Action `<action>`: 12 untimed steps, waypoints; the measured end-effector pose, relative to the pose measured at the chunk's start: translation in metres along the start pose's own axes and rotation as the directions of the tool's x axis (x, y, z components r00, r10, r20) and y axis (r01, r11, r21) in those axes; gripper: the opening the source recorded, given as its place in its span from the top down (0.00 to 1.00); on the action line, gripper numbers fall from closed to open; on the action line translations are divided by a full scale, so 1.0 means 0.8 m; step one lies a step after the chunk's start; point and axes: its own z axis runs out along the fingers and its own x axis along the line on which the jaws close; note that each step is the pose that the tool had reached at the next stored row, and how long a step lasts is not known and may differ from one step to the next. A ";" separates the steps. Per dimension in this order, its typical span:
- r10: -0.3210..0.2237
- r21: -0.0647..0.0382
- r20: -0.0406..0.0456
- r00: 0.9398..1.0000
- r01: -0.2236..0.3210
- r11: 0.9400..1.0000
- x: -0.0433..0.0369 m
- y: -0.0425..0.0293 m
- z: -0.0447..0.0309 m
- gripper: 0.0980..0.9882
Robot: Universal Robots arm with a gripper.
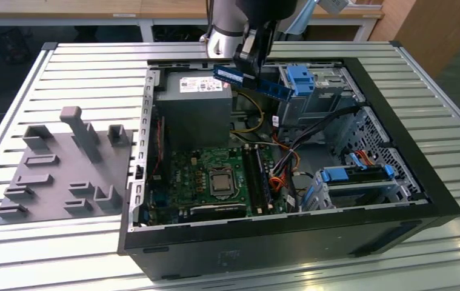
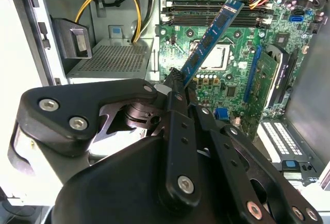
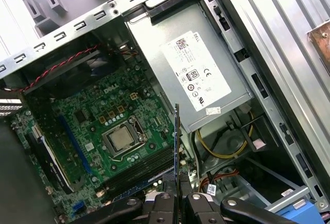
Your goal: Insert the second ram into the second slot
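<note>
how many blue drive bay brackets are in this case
2. One blue bracket is at the case's far end beside the second ram; the other blue bracket is toward the exterior view's right. More may be hidden.

Clamps the ram stick [image 3: 176, 146] in the gripper [image 3: 177, 199], jaws closed on its middle. Presents the stick edge-on, as a thin dark line. Points it into the open computer case, its far tip between the processor [image 3: 122, 140] on the green motherboard [image 3: 87, 126] and the grey power supply [image 3: 191, 64]. Holds it apart from the long black slots [image 3: 139, 170]. Looks also onto yellow cables [image 3: 209, 149] beside the power supply and a red-and-black wire [image 3: 56, 69].
</note>
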 end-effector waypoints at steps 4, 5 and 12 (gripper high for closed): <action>0.006 0.000 0.000 1.000 -0.006 1.000 0.000 0.0000 0.0000 0.95; 0.007 0.000 0.000 1.000 -0.007 1.000 0.000 0.0000 0.0000 0.95; 0.017 0.000 0.001 1.000 -0.017 1.000 0.000 0.0000 0.0000 0.95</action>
